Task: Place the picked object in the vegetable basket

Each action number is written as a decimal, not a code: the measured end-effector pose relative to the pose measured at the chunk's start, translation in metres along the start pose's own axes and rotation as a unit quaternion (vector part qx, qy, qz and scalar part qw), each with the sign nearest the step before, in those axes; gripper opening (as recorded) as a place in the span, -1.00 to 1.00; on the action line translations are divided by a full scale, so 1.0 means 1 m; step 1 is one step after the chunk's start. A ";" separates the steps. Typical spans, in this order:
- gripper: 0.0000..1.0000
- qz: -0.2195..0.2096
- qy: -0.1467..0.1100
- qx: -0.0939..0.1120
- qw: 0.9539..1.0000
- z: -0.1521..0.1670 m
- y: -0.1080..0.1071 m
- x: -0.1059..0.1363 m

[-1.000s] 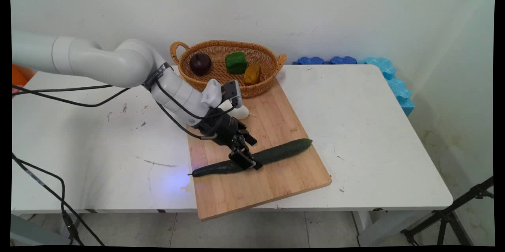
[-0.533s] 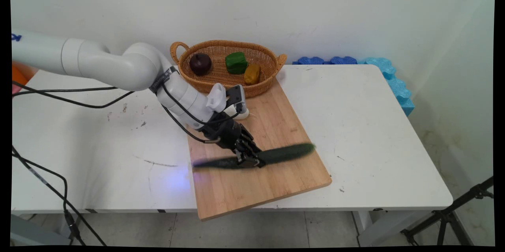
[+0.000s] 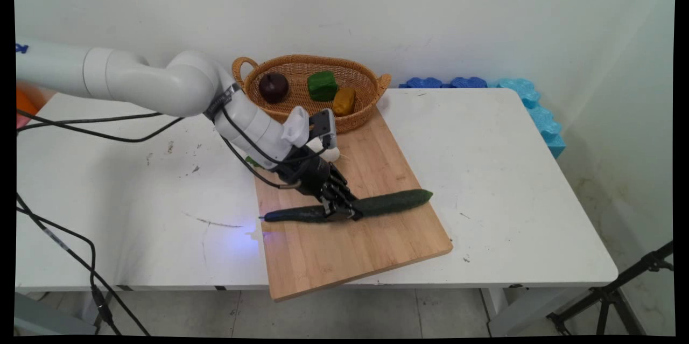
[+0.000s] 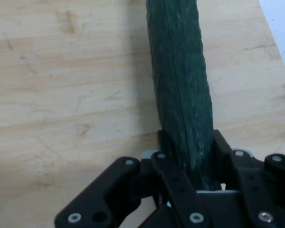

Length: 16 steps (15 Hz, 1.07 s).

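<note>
Lighting even, diffuse, bright; white table (image 3: 511, 172) and wall without glare. Soft shadow under the cucumber (image 3: 377, 205) on the board (image 3: 377, 247). Main view sharp (edges curve slightly). Hand view soft close up.

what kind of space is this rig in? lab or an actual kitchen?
Most likely a lab mock-up of a kitchen: a plain white table against a bare wall, a tripod leg at lower right, and a gripper shut on a cucumber over a wooden cutting board.
</note>
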State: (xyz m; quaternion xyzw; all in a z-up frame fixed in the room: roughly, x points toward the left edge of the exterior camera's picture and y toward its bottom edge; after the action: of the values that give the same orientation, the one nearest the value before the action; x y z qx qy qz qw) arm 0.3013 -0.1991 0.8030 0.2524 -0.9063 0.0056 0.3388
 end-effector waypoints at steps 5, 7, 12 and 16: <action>-1.00 0.024 0.009 0.012 1.000 -0.023 -0.008 0.014; -1.00 0.034 0.012 0.018 0.999 -0.033 -0.012 0.020; -1.00 0.067 0.017 0.039 0.997 -0.067 -0.026 0.037; -1.00 0.101 0.010 0.069 0.992 -0.100 -0.050 0.049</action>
State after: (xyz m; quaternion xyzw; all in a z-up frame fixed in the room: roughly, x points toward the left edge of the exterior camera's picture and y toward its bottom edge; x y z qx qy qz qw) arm 0.3538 -0.2471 0.9021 0.1827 -0.9211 0.1050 0.3275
